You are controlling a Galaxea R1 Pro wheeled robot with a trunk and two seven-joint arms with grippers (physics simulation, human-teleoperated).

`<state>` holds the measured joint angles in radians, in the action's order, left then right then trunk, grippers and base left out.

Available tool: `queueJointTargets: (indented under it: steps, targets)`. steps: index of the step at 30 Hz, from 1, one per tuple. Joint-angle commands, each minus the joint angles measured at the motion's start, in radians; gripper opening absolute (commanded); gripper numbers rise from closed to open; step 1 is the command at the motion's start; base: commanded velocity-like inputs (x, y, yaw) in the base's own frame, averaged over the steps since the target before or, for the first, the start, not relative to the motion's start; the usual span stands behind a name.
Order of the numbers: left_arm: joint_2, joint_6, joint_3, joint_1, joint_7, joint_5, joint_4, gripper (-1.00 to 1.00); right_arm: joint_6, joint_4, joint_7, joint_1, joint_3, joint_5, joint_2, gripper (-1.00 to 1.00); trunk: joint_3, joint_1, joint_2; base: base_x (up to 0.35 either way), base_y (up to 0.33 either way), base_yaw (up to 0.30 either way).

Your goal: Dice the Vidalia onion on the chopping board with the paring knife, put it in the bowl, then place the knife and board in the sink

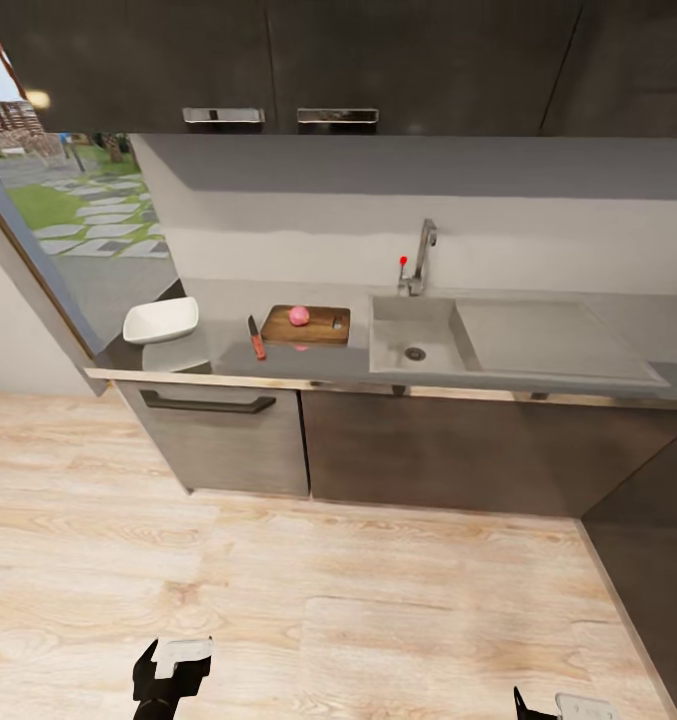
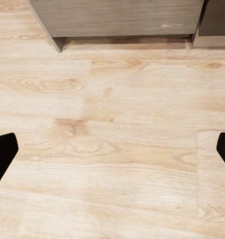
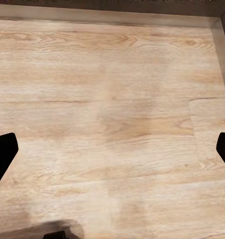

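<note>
The pinkish-red Vidalia onion (image 1: 298, 316) rests on the brown chopping board (image 1: 324, 326) on the grey countertop (image 1: 228, 303). Just left of the board lies the red-handled paring knife (image 1: 256, 338). The white bowl (image 1: 161, 321) stands at the counter's left end. Right of the board is the grey sink (image 1: 410, 333), its basin bare down to the drain. My left gripper (image 1: 168, 672) and right gripper (image 1: 560, 706) hang low over the floor, far from the counter. In the wrist views the left gripper (image 2: 112, 154) and right gripper (image 3: 112, 154) are open, holding nothing.
A chrome tap (image 1: 422, 255) with a red knob (image 1: 403, 261) rises behind the basin, and the drainboard (image 1: 543, 336) stretches right. Dark cabinets (image 1: 278, 60) hang above. A window (image 1: 73, 215) is at left. Light wooden floor (image 1: 308, 590) lies between me and the cabinet fronts (image 1: 428, 450).
</note>
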<state>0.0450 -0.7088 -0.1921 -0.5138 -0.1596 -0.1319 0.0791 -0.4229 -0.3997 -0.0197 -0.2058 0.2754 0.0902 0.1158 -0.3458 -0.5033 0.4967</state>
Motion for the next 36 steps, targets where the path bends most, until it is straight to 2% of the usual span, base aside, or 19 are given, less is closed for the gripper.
queueJointTargets:
  steps: [1, 36]
  targets:
    - [0.000, -0.005, -0.009, -0.002, 0.000, -0.009, 0.004, 1.00, -0.004, 0.001, -0.002, -0.001, 0.007, 0.010, -0.001, 1.00, 0.000, 0.000, 0.001, 0.000, 0.000, 0.000]
    - [0.000, -0.005, -0.009, -0.002, 0.000, -0.009, 0.004, 1.00, -0.005, 0.001, 0.000, -0.001, 0.007, 0.010, -0.001, 1.00, 0.055, 0.000, 0.001, 0.000, 0.000, 0.000]
